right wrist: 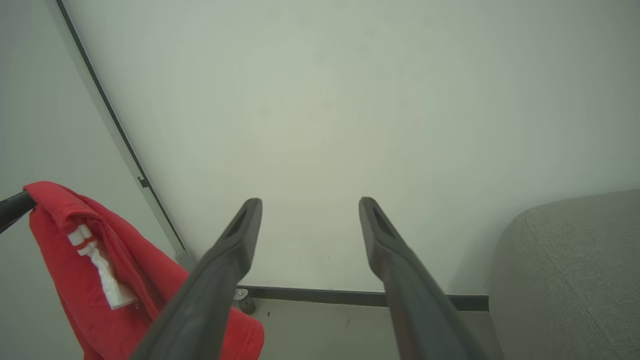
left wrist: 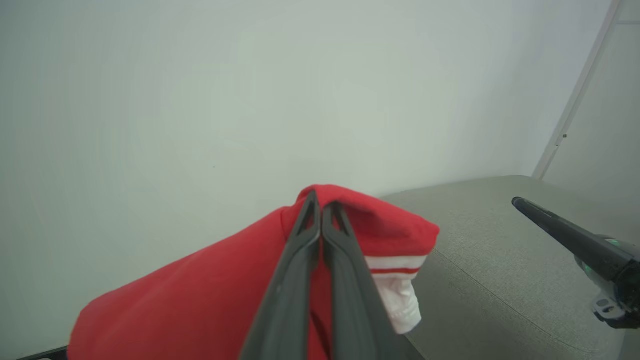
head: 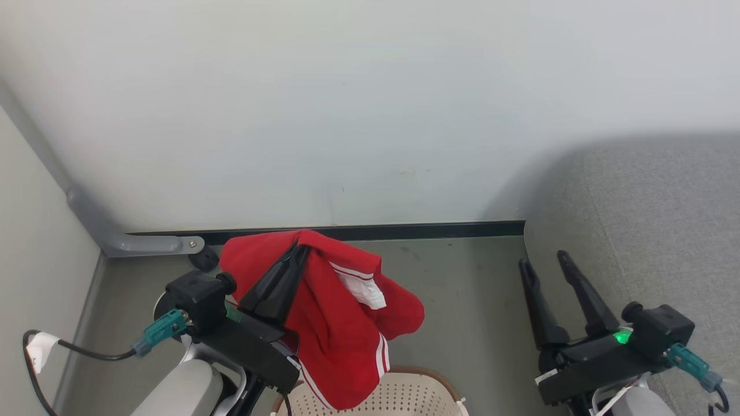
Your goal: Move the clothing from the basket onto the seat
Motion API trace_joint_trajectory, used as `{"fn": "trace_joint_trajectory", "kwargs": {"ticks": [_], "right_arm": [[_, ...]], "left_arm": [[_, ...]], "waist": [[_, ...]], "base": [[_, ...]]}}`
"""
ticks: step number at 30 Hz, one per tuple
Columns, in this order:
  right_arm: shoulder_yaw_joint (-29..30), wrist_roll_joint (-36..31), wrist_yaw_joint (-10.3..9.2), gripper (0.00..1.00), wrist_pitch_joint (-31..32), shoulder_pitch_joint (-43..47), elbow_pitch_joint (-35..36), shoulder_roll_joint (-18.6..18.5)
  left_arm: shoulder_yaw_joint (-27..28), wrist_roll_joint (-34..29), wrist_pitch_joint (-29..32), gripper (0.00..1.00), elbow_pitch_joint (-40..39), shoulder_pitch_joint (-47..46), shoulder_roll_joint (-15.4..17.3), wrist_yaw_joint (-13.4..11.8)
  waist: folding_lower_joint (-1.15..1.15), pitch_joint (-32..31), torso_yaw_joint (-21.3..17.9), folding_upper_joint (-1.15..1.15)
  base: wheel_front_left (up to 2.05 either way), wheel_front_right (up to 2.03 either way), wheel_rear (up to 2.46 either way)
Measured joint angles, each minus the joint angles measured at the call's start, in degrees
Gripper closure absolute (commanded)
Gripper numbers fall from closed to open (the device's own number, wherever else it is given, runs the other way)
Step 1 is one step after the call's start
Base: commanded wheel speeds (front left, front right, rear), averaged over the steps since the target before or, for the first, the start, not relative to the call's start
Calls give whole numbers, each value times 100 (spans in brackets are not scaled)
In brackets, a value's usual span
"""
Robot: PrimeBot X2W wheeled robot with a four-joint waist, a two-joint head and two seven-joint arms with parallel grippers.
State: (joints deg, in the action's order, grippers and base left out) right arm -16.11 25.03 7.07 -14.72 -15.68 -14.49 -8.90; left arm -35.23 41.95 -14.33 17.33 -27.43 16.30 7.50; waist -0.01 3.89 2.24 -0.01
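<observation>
Hanging from the left gripper, the clothing is up in the air, well clear of the seat. That gripper's two dark fingers are pressed together with a fold of the red fabric pinched between them near the tips, and the rest of the garment drapes down both sides of them. White stripes and a white tag show on the side facing the seat. In the head view the lowest fold falls across the brown rim of the basket, which stands on the floor at the bottom edge of that view, below the left gripper. Whether the fabric touches the basket cannot be told. What shows of the basket's perforated wall is cream-white, and its inside is hidden by the cloth. The right gripper has its fingers spread wide with nothing between them. It hangs over the floor just beside the rounded left edge of the seat, fingers pointing toward the wall. The grey seat stands at the right side of the floor, against the wall, and its upholstery is bare. A dark skirting strip runs along the foot of the wall, and a grey pipe bends in the left corner.
</observation>
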Motion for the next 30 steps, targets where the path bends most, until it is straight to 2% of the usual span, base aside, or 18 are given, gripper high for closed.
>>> {"fn": "trace_joint_trajectory", "kwargs": {"ticks": [11,17,25,30], "right_arm": [[-1141,380,0,0,0,-31,261,-326],[-2107,530,0,0,10,-349,337,-616],[-3029,644,1,0,78,-1115,42,-836],[-3562,760,1,0,102,-1588,-270,-922]], "left_arm": [[69,-145,-14,100,-442,-18,3,-13],[48,-238,-14,100,-573,-35,-11,-16],[-14,-279,-14,100,-700,-182,-62,-16],[-121,-280,-14,100,-717,-332,-210,-16]], "waist": [[1,-67,-14,1],[1,-22,-7,1],[1,47,52,1],[2,74,162,1]], "base": [[0,0,0],[0,0,0],[0,0,0],[0,0,0]]}}
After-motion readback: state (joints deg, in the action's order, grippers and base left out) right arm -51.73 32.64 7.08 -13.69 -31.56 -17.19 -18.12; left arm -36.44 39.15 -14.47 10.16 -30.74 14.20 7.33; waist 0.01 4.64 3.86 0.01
